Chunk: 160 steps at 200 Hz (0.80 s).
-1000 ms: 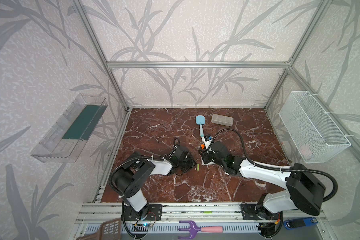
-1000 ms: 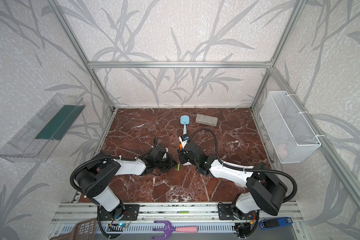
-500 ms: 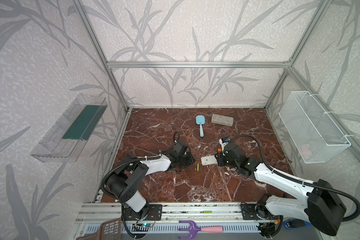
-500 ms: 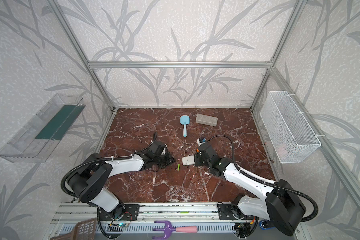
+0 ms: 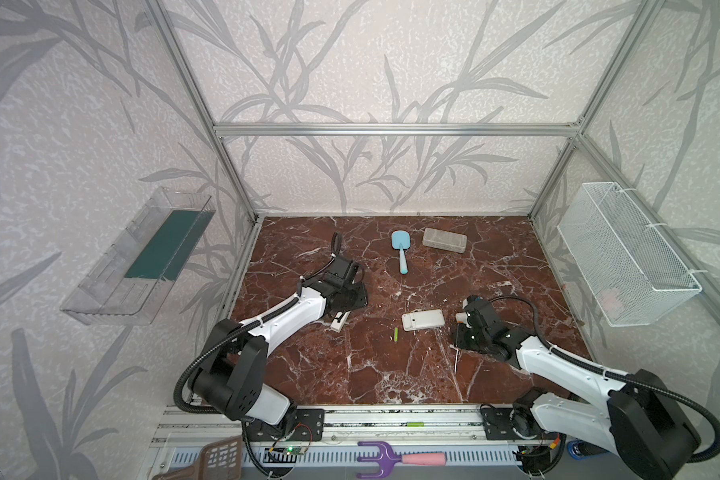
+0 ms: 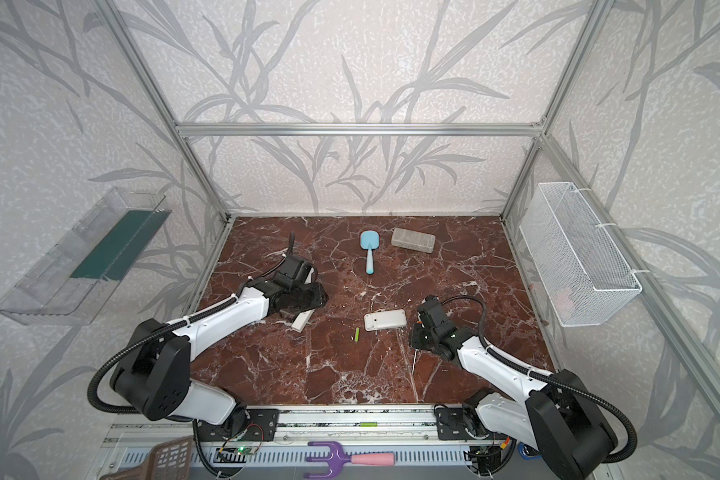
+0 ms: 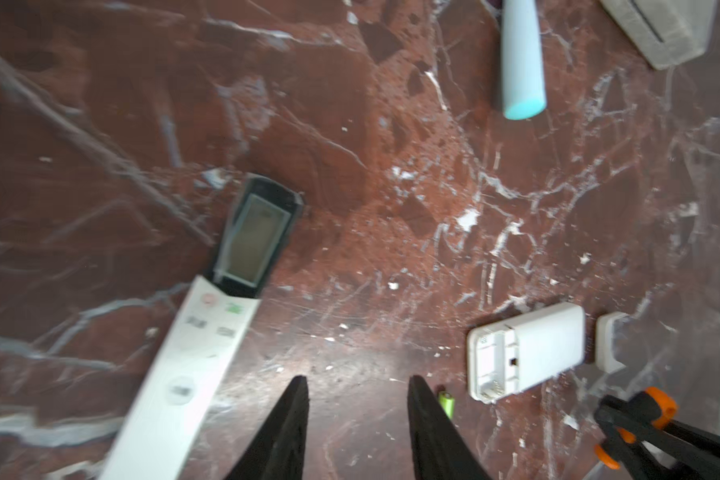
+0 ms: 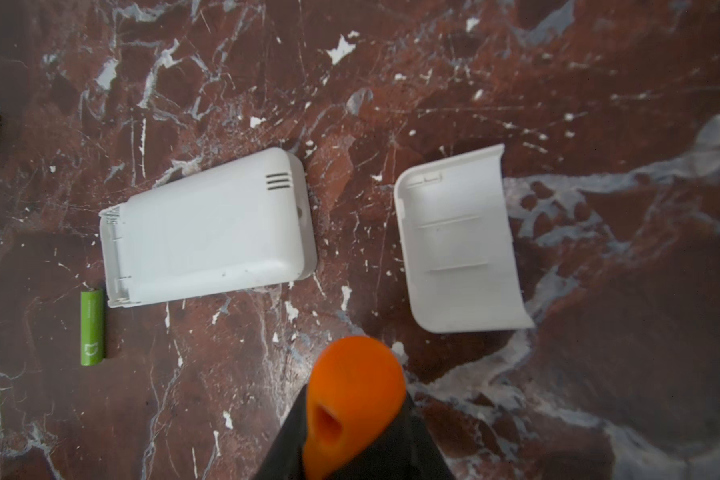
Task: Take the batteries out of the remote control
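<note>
With our part-open, empty left hand [image 7: 357, 380] well to the left of and behind the lime-green cylindrical battery [image 8: 91, 328] on the marble desk [image 8: 558, 83] beside the small white plastic remote [image 8: 208, 226], we should park the right hand [image 5: 470, 334], gripping the orange-and-black screwdriver [image 8: 356, 386].

Before me the red-brown marbled desk [image 5: 495, 266] carries six loose things. Near its middle a short white remote [image 5: 423, 320] lies back up, its battery bay open, with one lime-green battery [image 5: 396, 334] just beside that open end and the detached cover [image 8: 458, 241] apart from the other end. A long white remote [image 7: 192, 353] lies further left; a blue scoop [image 5: 400, 249] and grey box [image 5: 444, 240] lie near the back.
</note>
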{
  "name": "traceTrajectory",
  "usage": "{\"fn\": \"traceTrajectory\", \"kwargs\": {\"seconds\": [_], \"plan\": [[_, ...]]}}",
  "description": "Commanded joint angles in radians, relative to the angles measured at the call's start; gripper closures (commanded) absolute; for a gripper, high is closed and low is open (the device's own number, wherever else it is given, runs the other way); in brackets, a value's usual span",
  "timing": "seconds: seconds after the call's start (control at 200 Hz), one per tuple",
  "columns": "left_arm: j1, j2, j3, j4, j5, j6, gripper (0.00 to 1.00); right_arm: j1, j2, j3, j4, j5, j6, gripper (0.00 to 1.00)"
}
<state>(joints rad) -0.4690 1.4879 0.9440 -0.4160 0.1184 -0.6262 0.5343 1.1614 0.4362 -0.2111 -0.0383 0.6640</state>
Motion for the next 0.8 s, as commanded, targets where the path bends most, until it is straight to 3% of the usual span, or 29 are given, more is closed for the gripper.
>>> {"fn": "traceTrajectory", "kwargs": {"seconds": [0.0, 0.07, 0.285, 0.51, 0.795], "plan": [[0.027, -0.020, 0.017, -0.136, -0.106, 0.129, 0.47, -0.005, 0.046, 0.006, -0.020, -0.021, 0.000, 0.77], [0.045, -0.009, 0.009, -0.135, -0.094, 0.160, 0.36, -0.005, 0.068, 0.020, -0.037, -0.033, -0.010, 0.70], [0.057, 0.050, 0.040, -0.176, -0.103, 0.206, 0.27, -0.005, 0.055, 0.039, -0.077, -0.009, -0.035, 0.53], [0.056, 0.081, 0.068, -0.178, -0.149, 0.293, 0.21, -0.005, -0.027, 0.043, -0.106, 0.018, -0.073, 0.50], [0.059, 0.220, 0.124, -0.137, -0.112, 0.346, 0.14, -0.005, -0.141, 0.067, -0.128, 0.025, -0.101, 0.50]]}}
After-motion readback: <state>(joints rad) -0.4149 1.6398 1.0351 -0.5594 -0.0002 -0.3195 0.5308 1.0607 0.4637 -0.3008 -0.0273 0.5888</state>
